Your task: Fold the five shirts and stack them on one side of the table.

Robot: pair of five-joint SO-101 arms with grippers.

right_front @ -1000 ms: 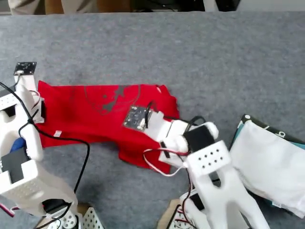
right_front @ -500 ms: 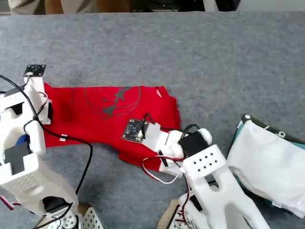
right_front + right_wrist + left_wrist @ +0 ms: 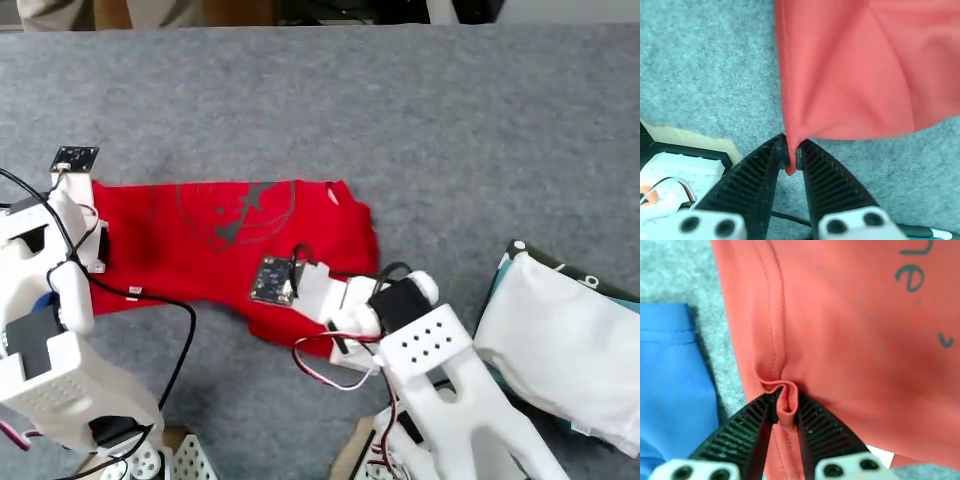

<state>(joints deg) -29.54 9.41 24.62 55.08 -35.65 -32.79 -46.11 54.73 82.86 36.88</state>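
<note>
The left gripper pinches a hem pleat at one end of the red shirt, while the right gripper clamps a corner. The two holds likely keep the cloth taut for folding

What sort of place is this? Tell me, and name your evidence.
Probably a robotics test bench: a grey fabric-covered table, the left gripper and right gripper each pinching a red shirt, and folded white cloth stacked at one side.

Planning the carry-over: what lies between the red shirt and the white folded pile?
In the high view, bare grey table separates red shirt from white pile; the right arm crosses the near part.
</note>
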